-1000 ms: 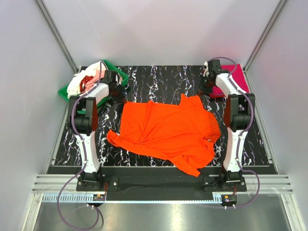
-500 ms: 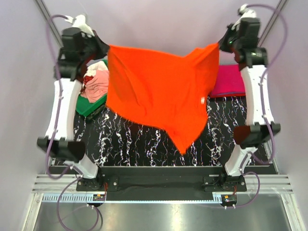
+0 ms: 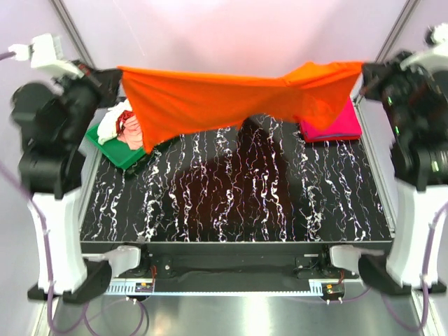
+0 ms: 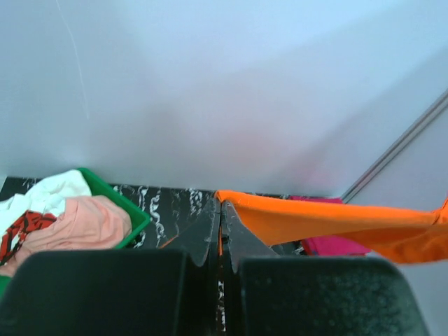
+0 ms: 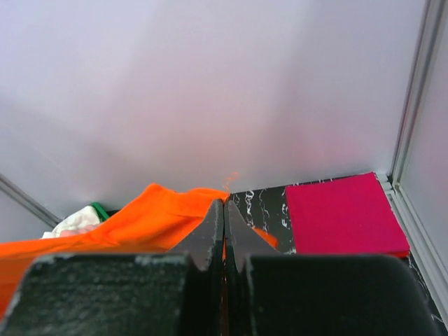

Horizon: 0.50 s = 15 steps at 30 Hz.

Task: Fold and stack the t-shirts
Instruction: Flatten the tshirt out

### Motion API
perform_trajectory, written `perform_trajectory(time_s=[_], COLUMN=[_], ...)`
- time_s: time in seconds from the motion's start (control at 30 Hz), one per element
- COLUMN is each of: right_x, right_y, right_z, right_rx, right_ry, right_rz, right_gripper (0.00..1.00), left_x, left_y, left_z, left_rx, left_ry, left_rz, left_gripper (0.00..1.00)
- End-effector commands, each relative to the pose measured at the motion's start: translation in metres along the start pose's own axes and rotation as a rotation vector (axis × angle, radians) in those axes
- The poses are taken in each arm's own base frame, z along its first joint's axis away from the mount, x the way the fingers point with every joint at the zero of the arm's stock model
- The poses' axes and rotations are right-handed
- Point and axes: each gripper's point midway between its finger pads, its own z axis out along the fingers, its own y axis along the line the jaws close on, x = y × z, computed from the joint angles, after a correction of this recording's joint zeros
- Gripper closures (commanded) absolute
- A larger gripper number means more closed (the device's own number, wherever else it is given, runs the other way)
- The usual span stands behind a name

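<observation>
Left tool (image 3: 114, 74), blurred, on orange t-shirt (image 3: 210, 101)

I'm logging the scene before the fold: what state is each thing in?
Bright orange cloth t-shirt: unfolded, held stretched in the air between both pincers.
Magenta-pink cloth t-shirt: folded flat, untouched.
Green plastic tray: holds crumpled shirts.
Left pincer: shut on the orange t-shirt.
Right pincer: shut on the orange t-shirt.

Black marbled table (image 3: 231, 199), green tray (image 3: 115, 152) far-left, magenta t-shirt (image 3: 343, 126) far-right
</observation>
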Motion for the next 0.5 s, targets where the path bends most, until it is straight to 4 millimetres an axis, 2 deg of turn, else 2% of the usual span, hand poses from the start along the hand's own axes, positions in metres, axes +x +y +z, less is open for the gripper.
perform_trajectory(time_s=[0.0,0.1,0.23,0.3,0.37,0.4,0.47], right_x=[-0.051,-0.071,-0.087,-0.095,-0.096,-0.097,-0.093], right_y=[0.003,0.011,0.015,0.015,0.013,0.013,0.008], right_z=[-0.069,-0.105,-0.134,-0.142,-0.135,-0.124,-0.104], right_rx=[-0.021,-0.062,-0.087,-0.083,-0.067,-0.061,-0.034], right_ry=[-0.208,-0.285,-0.346,-0.373,-0.37,-0.361,-0.337], right_rz=[0.015,0.032,0.042,0.034,0.01,0.0,-0.038], right_gripper=[1.0,1.0,1.0,1.0,1.0,1.0,1.0], left_x=[-0.041,-0.05,-0.061,-0.065,-0.067,-0.066,-0.056], left_y=[-0.027,-0.037,-0.054,-0.066,-0.07,-0.068,-0.057], left_z=[-0.051,-0.078,-0.108,-0.121,-0.124,-0.122,-0.106], left_rx=[0.085,0.119,0.187,0.241,0.258,0.253,0.207], left_ry=[-0.148,-0.188,-0.227,-0.236,-0.238,-0.234,-0.203], left_rz=[-0.014,-0.019,-0.029,-0.032,-0.03,-0.027,-0.025], left_gripper=[1.0,1.0,1.0,1.0,1.0,1.0,1.0])
